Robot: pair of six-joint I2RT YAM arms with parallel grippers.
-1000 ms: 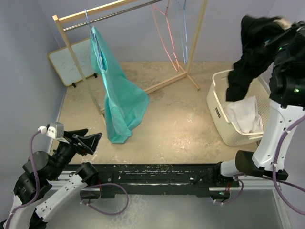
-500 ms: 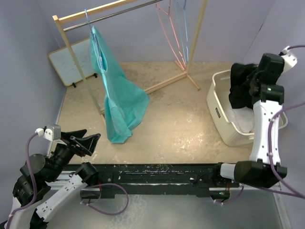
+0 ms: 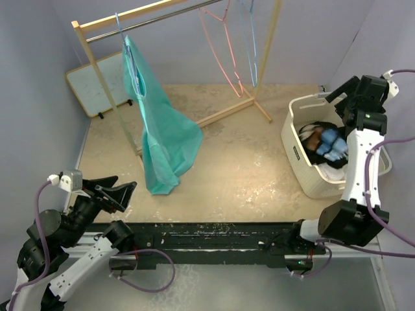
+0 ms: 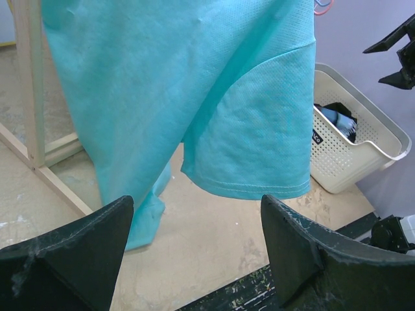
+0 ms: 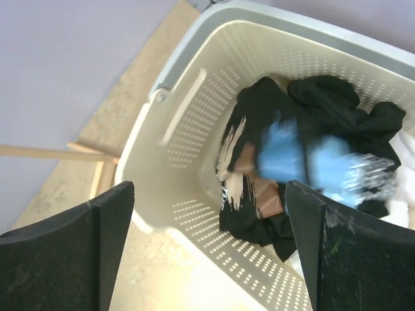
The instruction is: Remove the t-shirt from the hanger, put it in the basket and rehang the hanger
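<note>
A teal t-shirt (image 3: 159, 129) hangs from a blue hanger (image 3: 119, 24) on the rack's rail (image 3: 149, 19); its hem fills the left wrist view (image 4: 194, 84). My left gripper (image 3: 128, 181) (image 4: 196, 201) is open, low at the near left, short of the hem and touching nothing. A black t-shirt (image 3: 322, 146) (image 5: 324, 97) with a blue and tan print lies crumpled in the white laundry basket (image 3: 292, 139) (image 5: 188, 103). My right gripper (image 3: 343, 103) (image 5: 209, 188) hovers open above the basket, empty.
An empty pink hanger (image 3: 224, 52) and an empty blue hanger (image 3: 251, 45) hang at the rack's right end. The wooden rack's foot bar (image 3: 227, 111) crosses the floor. A white board (image 3: 97, 84) leans at the back left. The basket (image 4: 363, 149) shows at right in the left wrist view.
My right gripper, which carried the black t-shirt over the basket, has opened and the shirt has dropped in. The left arm has hardly moved.
</note>
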